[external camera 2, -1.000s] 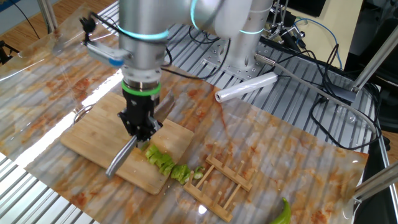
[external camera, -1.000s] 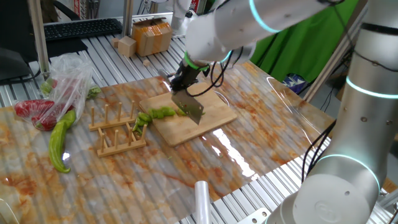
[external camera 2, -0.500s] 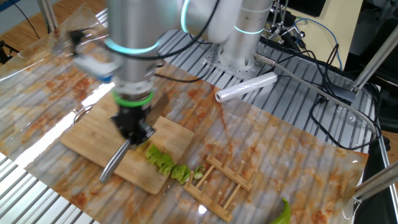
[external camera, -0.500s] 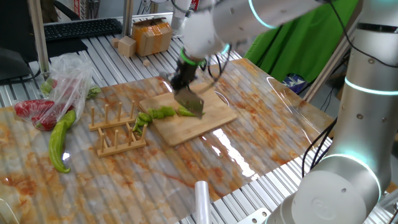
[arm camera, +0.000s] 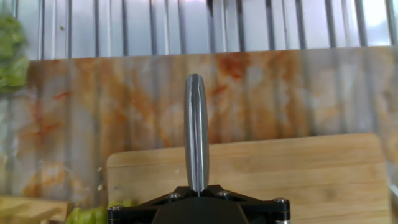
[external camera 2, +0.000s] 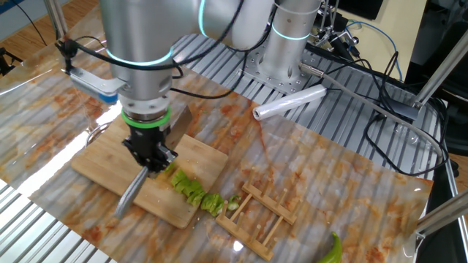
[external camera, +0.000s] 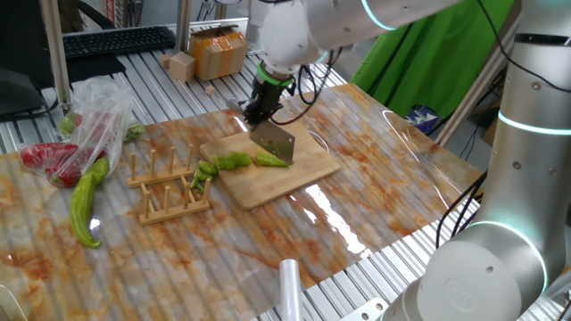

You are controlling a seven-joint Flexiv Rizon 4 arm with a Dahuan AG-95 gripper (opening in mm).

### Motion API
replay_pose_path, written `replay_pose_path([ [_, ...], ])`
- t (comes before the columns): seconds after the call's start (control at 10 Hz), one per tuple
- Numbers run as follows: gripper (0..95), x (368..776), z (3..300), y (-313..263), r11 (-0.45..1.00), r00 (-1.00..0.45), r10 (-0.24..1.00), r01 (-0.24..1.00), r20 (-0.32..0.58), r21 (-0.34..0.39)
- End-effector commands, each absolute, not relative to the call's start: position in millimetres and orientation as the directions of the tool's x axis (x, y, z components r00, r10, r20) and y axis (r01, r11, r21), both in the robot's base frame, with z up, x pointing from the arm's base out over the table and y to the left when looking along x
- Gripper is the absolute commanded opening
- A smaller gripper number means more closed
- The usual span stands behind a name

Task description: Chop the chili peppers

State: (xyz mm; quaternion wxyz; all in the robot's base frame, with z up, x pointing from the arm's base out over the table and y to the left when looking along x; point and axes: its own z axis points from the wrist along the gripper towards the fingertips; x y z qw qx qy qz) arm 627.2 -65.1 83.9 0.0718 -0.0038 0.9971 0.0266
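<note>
- The gripper points straight down, its fingers clamped on a knife.
- The blade edge is just above the cutting board, against the chili peppers.
- Green chili pieces trail toward the wooden rack.

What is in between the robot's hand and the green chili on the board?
The knife. The gripper holds it, and its blade reaches down to the chili peppers on the cutting board, seen in one fixed view.
</note>
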Motion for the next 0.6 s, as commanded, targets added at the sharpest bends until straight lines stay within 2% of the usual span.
replay_pose_path([
  [0.1,0.0,628.8,98.8,-64.2,0.998,-0.990,-0.007,-0.017,-0.143,0.065],
  [0.6,0.0,629.0,99.1,-63.6,0.998,-0.988,-0.003,-0.012,-0.151,0.064],
])
